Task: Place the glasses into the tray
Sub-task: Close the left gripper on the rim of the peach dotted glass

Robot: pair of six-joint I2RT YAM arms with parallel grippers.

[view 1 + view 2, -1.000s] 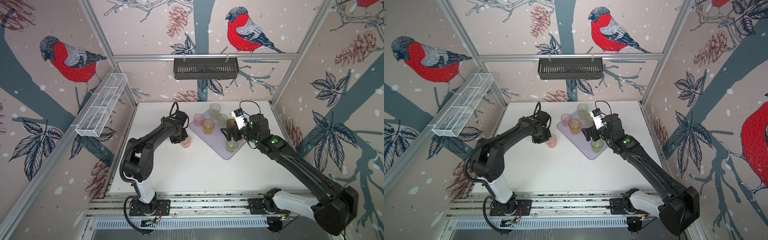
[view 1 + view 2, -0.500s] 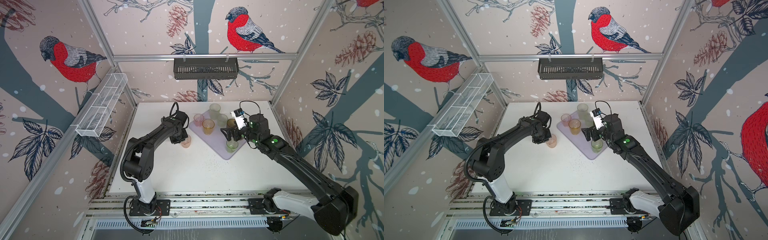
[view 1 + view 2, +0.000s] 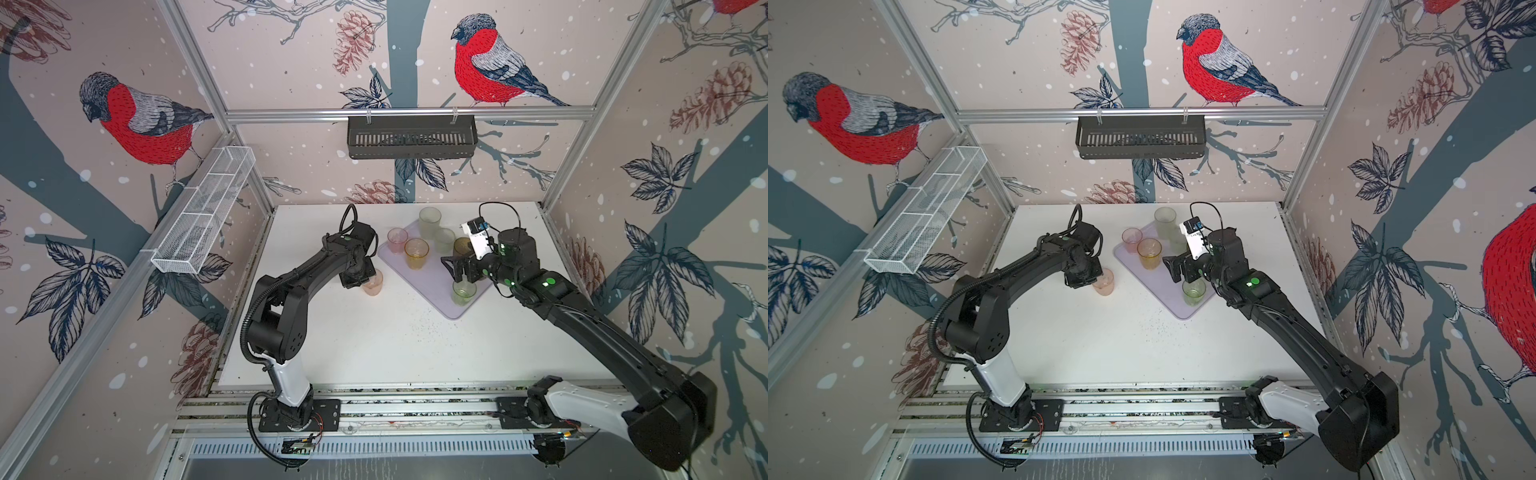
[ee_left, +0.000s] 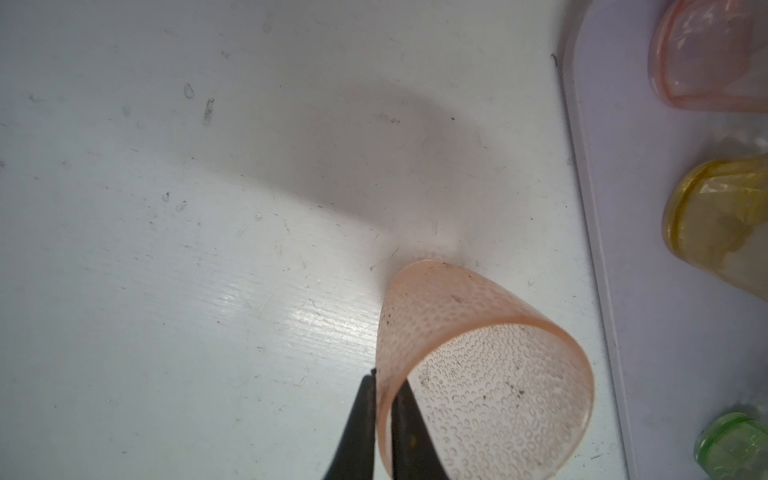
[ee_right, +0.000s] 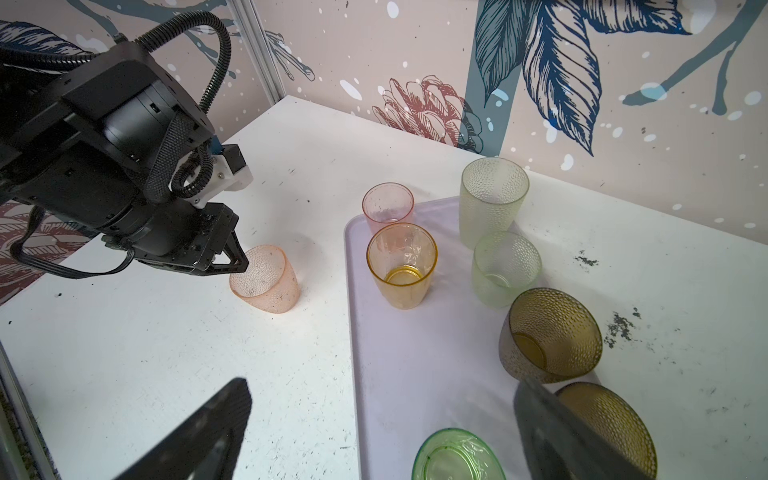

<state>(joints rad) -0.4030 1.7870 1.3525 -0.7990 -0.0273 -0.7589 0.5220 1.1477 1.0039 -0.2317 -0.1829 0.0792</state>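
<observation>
Your left pincer (image 4: 388,384) is pinching the rim of a pink glass (image 4: 478,374), one finger inside the wall and one outside, with the jaws closed down to the thickness of the plastic. The pink glass is leaning at a tilt over the white counter (image 4: 208,249), just beside the long edge of the lilac tray (image 4: 648,270) and outside it. Your right pincer (image 5: 382,384) is hanging wide open and gripping nothing over the near end of the tray. A green glass (image 5: 457,457) is showing between its two fingers in the right wrist view. Farther along the tray, four more are standing upright: an amber glass (image 5: 401,266), the other pink glass (image 5: 388,203), a tall frosted glass (image 5: 492,199) and a short frosted glass (image 5: 505,268). A brown glass (image 5: 550,332) and a second brown glass (image 5: 611,424) are sitting at the side of the tray toward your right arm. The second is partly hidden behind a pincer finger, and these views are not showing whether their bases are inside the rim. In a top view, a black basket (image 3: 411,137) is hanging on the back wall and a white wire basket (image 3: 203,216) on the left wall.
</observation>
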